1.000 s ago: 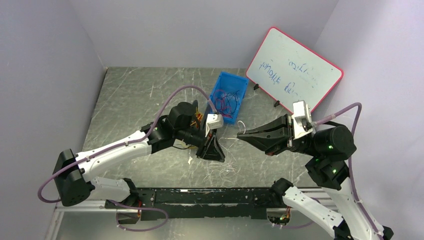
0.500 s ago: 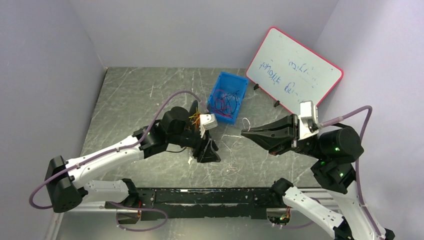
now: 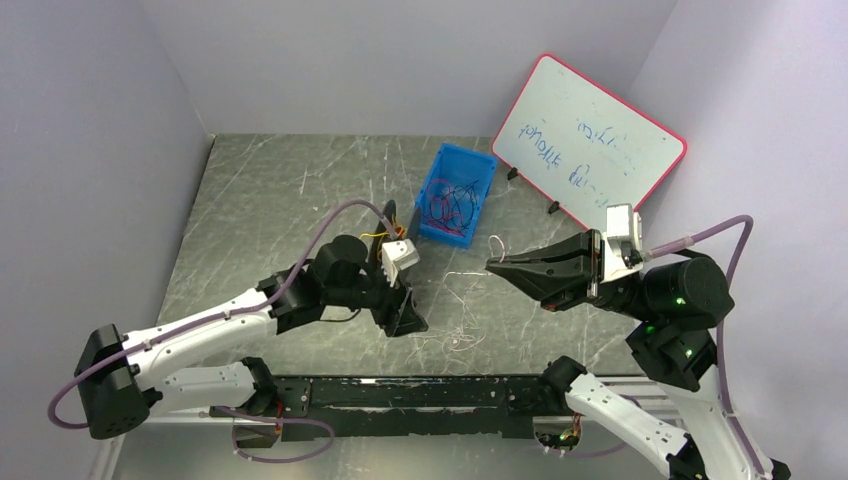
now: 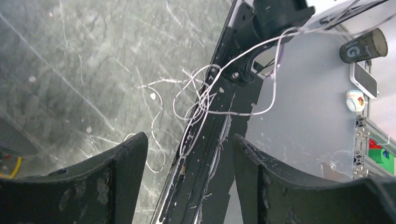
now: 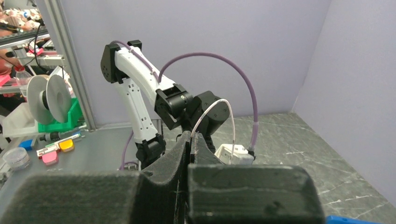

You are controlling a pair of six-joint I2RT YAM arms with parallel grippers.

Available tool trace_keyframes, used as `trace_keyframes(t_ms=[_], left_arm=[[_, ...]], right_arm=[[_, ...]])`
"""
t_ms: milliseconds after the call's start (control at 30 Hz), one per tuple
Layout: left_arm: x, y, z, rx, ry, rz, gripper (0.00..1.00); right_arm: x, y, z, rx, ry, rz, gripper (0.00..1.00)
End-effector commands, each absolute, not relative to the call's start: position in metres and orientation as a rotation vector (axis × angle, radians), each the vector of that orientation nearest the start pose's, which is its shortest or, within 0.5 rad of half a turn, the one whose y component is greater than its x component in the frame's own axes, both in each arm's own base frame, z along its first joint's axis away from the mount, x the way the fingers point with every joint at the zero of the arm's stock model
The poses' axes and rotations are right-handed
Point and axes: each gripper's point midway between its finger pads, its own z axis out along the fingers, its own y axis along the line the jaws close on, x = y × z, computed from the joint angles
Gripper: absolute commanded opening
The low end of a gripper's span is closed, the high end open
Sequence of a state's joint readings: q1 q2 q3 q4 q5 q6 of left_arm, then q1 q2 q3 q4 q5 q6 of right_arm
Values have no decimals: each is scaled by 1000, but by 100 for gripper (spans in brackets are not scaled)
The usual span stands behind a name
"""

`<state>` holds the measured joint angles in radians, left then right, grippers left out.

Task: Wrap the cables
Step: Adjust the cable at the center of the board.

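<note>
Cable (image 5: pixel 232 126) pinched between right jaws.

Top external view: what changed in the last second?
Left tool pulled back toward the near-left and its jaws opened; nothing sits between them now. Right tool drifted slightly right, still shut on the white cable. Blue bin and whiteboard unchanged.

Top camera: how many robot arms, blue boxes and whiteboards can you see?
Robot arms: 2 (left arm, right arm)
Blue box: 1
Whiteboard: 1
Total: 4
</note>
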<state>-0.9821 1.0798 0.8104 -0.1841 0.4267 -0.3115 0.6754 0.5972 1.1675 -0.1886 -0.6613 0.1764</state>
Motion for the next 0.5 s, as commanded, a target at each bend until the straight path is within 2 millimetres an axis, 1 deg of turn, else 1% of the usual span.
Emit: trace_keyframes(t_ms=[0, 67, 300, 467], left_arm=[[114, -333, 197, 992, 1949, -1240, 70], [111, -334, 189, 1007, 1958, -1241, 70], [105, -344, 177, 1037, 1966, -1261, 69], [105, -351, 163, 1058, 2000, -1243, 64]], right_arm=[[61, 195, 498, -882, 972, 1120, 0], [60, 195, 499, -881, 972, 1123, 0], [58, 194, 498, -882, 971, 1130, 0], [58, 193, 498, -881, 970, 1128, 0]])
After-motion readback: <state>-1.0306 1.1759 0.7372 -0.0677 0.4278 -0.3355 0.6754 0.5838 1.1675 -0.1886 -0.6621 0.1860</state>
